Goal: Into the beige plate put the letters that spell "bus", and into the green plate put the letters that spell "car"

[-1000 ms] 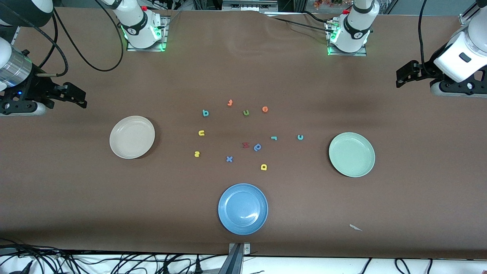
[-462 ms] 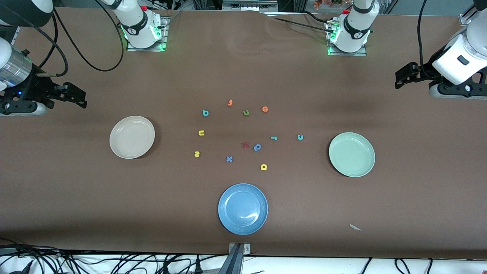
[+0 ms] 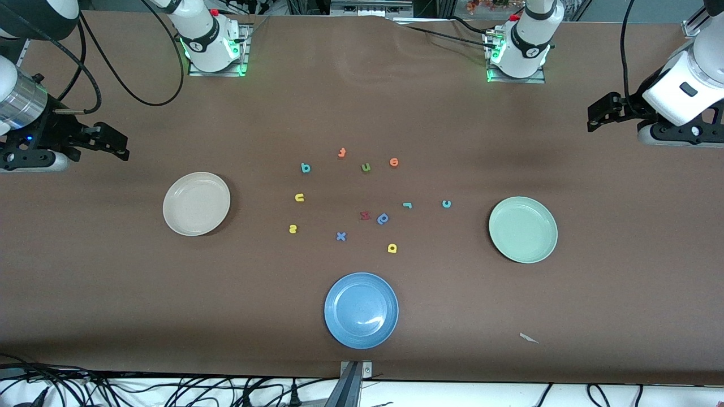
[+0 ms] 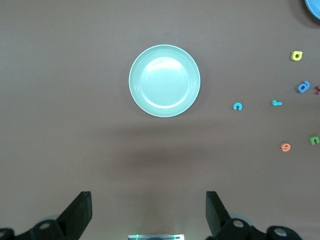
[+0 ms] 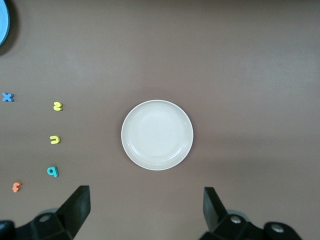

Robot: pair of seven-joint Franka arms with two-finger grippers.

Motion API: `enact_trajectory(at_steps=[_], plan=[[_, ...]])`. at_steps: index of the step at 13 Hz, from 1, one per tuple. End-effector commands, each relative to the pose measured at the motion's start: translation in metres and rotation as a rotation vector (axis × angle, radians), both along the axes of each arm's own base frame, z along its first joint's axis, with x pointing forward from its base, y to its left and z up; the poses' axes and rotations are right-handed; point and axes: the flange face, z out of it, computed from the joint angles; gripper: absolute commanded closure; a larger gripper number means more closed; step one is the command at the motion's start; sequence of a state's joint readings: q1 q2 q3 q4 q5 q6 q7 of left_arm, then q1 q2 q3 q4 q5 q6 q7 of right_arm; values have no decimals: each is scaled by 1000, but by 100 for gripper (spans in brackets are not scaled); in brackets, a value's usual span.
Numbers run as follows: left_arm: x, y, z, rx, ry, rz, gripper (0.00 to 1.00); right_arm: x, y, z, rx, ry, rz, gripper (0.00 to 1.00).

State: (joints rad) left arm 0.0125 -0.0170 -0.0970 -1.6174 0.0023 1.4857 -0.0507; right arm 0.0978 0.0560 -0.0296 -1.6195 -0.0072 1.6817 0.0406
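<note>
Both end effectors open, beige plate empty, green plate empty

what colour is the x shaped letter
Blue: the small foam x-shaped letter shows best in the right wrist view.

Foam letters lying on the table; no printed labels or brands legible.
Readable shapes: teal "b", yellow "u", yellow "s", teal "r", teal "c", yellow "a", blue "x", green "u".
</note>
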Motion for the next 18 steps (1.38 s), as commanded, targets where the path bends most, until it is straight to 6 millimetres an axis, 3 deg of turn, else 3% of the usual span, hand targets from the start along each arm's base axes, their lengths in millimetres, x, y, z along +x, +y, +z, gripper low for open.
enact_trajectory(at_steps=[1, 13, 16, 18], plan=[[3, -2, 6, -6, -1, -11, 0, -5, 0, 7, 16, -8, -6, 0], [3, -4, 5, -6, 1, -14, 0, -4, 0, 5, 14, -8, -6, 0], [11, -13, -13, -6, 36, -30, 0, -4, 1, 5, 14, -8, -4, 0], [19, -39, -38, -9, 79, -79, 0, -4, 0, 6, 14, -10, -6, 0]])
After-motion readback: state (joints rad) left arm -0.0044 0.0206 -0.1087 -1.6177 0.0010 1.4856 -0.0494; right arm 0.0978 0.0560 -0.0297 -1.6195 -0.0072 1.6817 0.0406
